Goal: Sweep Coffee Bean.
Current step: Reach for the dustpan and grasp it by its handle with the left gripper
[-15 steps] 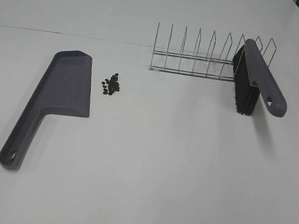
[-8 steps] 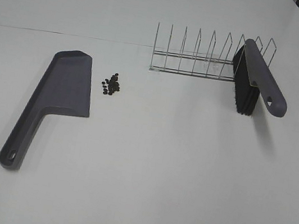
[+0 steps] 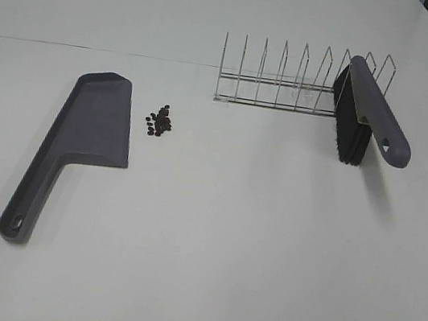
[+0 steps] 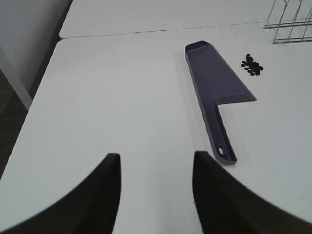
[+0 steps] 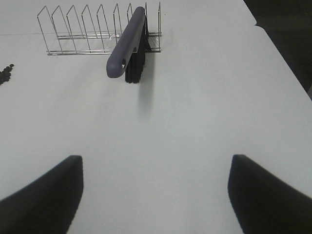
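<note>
A small heap of dark coffee beans (image 3: 159, 120) lies on the white table just right of the grey dustpan (image 3: 79, 136), which lies flat with its handle toward the front. The beans (image 4: 252, 65) and dustpan (image 4: 213, 90) also show in the left wrist view. A grey brush (image 3: 372, 116) with black bristles leans in the right end of a wire rack (image 3: 291, 83); it also shows in the right wrist view (image 5: 127, 41). My left gripper (image 4: 155, 190) is open and empty, well short of the dustpan handle. My right gripper (image 5: 156, 195) is open wide and empty, short of the brush. Neither gripper shows in the exterior view.
The table's left edge (image 4: 34, 102) drops off beside the left gripper, and its right edge (image 5: 280, 53) runs past the brush. A seam (image 3: 93, 49) crosses the table behind the dustpan.
</note>
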You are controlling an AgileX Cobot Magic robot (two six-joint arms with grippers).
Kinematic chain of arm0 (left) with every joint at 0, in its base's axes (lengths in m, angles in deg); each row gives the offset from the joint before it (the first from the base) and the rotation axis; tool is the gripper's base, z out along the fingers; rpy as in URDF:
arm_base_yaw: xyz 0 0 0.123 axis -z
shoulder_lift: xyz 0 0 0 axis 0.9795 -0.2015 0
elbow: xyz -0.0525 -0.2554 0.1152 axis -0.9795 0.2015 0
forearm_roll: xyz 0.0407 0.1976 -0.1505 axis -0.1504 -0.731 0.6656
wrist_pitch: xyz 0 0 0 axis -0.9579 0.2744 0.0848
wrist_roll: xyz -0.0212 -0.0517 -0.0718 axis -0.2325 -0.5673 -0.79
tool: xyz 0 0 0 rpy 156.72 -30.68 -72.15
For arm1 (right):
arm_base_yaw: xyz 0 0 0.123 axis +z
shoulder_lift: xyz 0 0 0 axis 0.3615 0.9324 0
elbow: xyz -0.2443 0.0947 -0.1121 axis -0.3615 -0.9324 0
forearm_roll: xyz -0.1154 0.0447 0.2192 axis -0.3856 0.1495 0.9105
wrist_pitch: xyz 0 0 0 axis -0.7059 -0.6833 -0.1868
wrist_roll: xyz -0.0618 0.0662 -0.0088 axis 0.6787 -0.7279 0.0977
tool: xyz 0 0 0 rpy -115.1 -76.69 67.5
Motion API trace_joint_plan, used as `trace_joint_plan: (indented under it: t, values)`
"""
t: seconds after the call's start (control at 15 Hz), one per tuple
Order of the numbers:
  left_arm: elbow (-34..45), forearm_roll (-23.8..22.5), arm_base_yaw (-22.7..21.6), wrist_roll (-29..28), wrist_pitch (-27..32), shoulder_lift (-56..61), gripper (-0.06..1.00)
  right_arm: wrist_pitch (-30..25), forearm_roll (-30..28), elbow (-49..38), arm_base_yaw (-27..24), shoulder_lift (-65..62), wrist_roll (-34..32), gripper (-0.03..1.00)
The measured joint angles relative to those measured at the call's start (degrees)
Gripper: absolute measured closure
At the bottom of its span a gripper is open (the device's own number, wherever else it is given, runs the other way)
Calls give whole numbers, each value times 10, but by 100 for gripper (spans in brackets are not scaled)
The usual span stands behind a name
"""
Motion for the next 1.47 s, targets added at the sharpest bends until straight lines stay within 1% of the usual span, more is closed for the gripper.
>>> trace_joint_plan:
  t: [0.2, 0.27, 0.33, 0.4, 0.53, 0.67, 0.73, 0.87, 0.93, 1.07, 1.2, 1.33, 1.47]
  values:
    - [-5, 0, 0, -1, -13, -1, 51, 0, 0, 0, 0, 0, 0, 20]
    - [-10, 3, 0, -5, -38, -14, 51, 0, 0, 0, 0, 0, 0, 20]
    - [-11, 13, 0, -9, -78, -37, 51, 0, 0, 0, 0, 0, 0, 20]
    - [-11, 29, 0, -12, -115, -69, 51, 0, 0, 0, 0, 0, 0, 20]
    - [-13, 89, 0, -13, -180, -164, 51, 0, 0, 0, 0, 0, 0, 20]
    - [-36, 138, 0, -13, -202, -270, 51, 0, 0, 0, 0, 0, 0, 20]
    - [-45, 145, 0, -10, -205, -301, 51, 0, 0, 0, 0, 0, 0, 20]
    - [-85, 155, 0, -1, -206, -421, 51, 1, 0, 0, 0, 0, 0, 20]
    - [-135, 156, 0, 1, -203, -528, 51, 1, 0, 0, 0, 0, 0, 20]
    - [-189, 156, 0, 1, -178, -642, 51, 1, 0, 0, 0, 0, 0, 20]
    - [-238, 156, 0, 1, -144, -731, 51, 1, 0, 0, 0, 0, 0, 20]
    - [-269, 155, 0, -2, -119, -796, 51, 1, 0, 0, 0, 0, 0, 20]
    - [-296, 145, 4, -17, -104, -862, 51, 1, 0, 0, 0, 0, 0, 20]
